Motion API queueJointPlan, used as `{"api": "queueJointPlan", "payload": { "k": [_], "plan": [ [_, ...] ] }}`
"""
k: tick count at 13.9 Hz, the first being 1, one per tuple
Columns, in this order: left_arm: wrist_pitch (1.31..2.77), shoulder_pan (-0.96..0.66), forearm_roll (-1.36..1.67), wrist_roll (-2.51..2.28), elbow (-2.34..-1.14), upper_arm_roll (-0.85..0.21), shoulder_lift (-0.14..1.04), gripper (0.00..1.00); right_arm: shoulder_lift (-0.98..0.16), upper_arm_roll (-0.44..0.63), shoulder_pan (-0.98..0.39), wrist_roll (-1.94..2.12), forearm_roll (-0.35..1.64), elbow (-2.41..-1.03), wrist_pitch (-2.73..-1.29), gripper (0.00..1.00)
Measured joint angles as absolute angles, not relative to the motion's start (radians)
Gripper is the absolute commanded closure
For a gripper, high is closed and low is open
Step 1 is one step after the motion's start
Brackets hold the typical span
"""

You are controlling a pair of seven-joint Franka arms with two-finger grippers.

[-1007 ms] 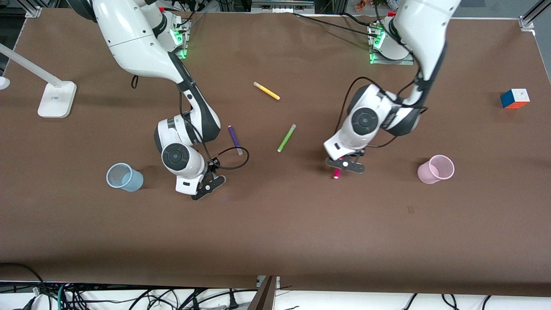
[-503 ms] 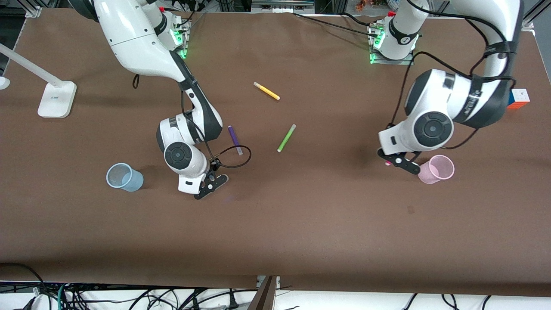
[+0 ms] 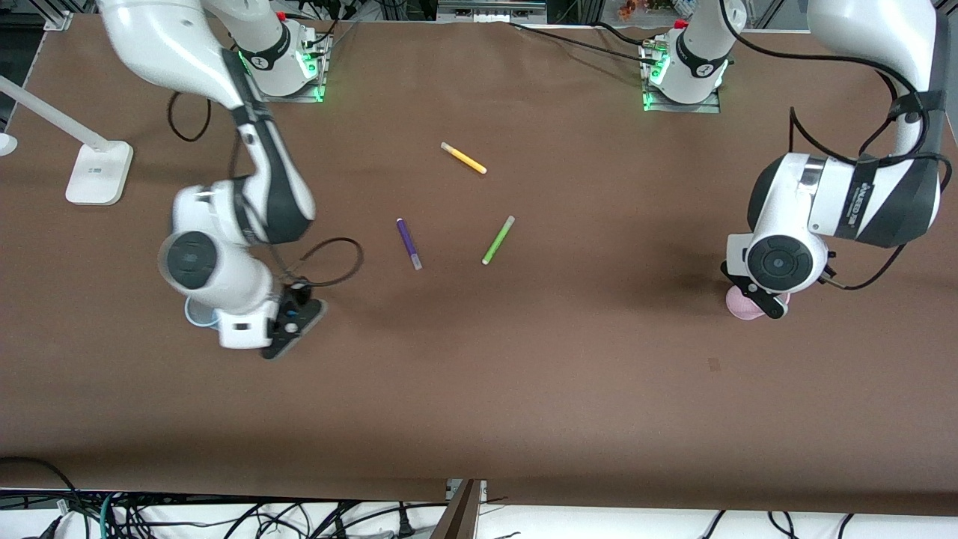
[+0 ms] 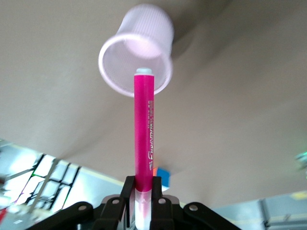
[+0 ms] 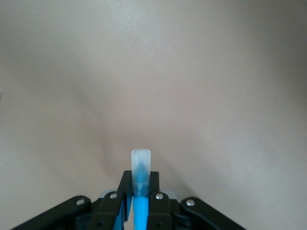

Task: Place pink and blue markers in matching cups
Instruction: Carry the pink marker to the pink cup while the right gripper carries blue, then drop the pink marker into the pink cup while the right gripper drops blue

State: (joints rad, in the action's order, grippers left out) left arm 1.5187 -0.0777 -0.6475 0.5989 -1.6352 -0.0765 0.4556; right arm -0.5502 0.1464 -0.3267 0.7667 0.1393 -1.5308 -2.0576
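Left gripper (image 4: pixel 144 203) clamps my light, stiff magenta-pink marker (image 4: pixel 145 139) by its cap end above the flimsy translucent pale pink cup (image 4: pixel 136 57); right gripper (image 5: pixel 140 199) pinches the slim blue marker (image 5: pixel 140 179) beside the pale blue cup (image 3: pixel 196 313).

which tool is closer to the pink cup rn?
Left. The left tool is directly over the pink cup, holding the pink marker above its mouth. The right tool is at the right arm's end of the table, beside the blue cup.
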Motion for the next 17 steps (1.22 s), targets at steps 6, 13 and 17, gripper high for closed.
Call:
{"api": "queueJointPlan", "payload": {
  "k": [6,13,17],
  "plan": [
    [1.518,-0.063,-0.785,0.664,-1.622,-0.079,0.552,1.00,-0.521,0.150,-0.116,1.381,0.478,-1.545,-1.941,1.00],
    [1.518,-0.069,-0.787,0.669,-1.561,-0.083,0.642,0.29,-0.531,0.148,0.022,1.714,0.719,-1.544,-1.808,1.00],
    [1.518,-0.085,-0.797,0.669,-1.542,-0.085,0.663,0.00,-0.585,0.148,0.067,1.849,0.818,-1.544,-1.787,1.00]
  ]
}}
